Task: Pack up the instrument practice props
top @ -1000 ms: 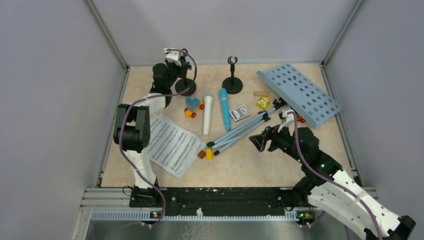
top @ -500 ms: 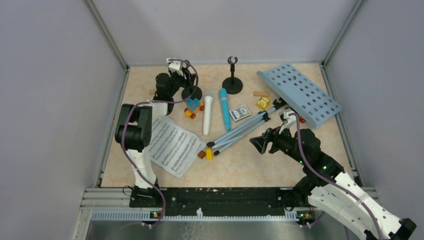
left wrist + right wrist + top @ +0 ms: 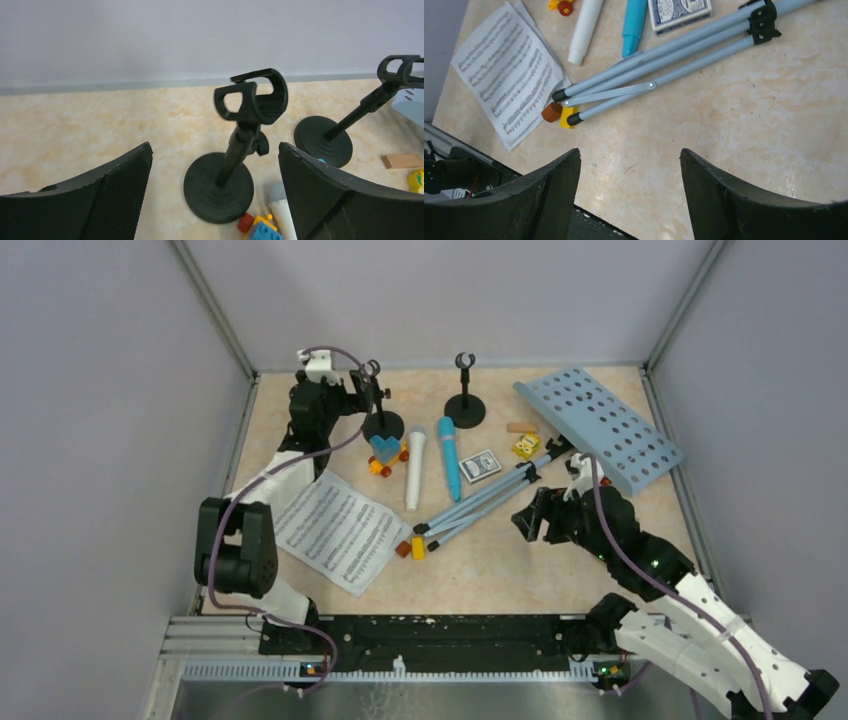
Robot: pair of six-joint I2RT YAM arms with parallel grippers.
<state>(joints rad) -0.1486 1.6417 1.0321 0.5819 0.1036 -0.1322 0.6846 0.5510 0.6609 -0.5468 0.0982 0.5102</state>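
Left wrist view: left gripper [image 3: 215, 150] stood wide open, empty. Its black fingers [image 3: 120, 195] showed a fine meshed grip face. Between them, touching neither, near holder [image 3: 216, 194] stood upright: matte black, ribbed round base, thin stem, C-shaped clip on top. Second holder [image 3: 324, 141], same make, sat beyond it to the right, stem tilted in my view.

Right wrist view: right gripper [image 3: 629, 155] hovered over bare table [image 3: 749, 125], jaws well apart, gripping nothing. Table surface was beige, marbled, slightly scuffed. Tripod legs [image 3: 684, 41], smooth light-blue tubes with black rubber feet and a black collar, lay folded flat. A brown wooden block [image 3: 551, 112] and a yellow one sat against the feet.

Top external view: music rack [image 3: 600, 428], a light-blue plate punched with round holes, lay at far right. White microphone [image 3: 414, 472] and blue microphone [image 3: 448, 458] lay side by side mid-table. Sheet music [image 3: 335, 530], printed white pages, lay flat at left. Card deck [image 3: 480, 465] lay just beside the blue microphone; toy car [image 3: 385, 452] was near the holder's base.
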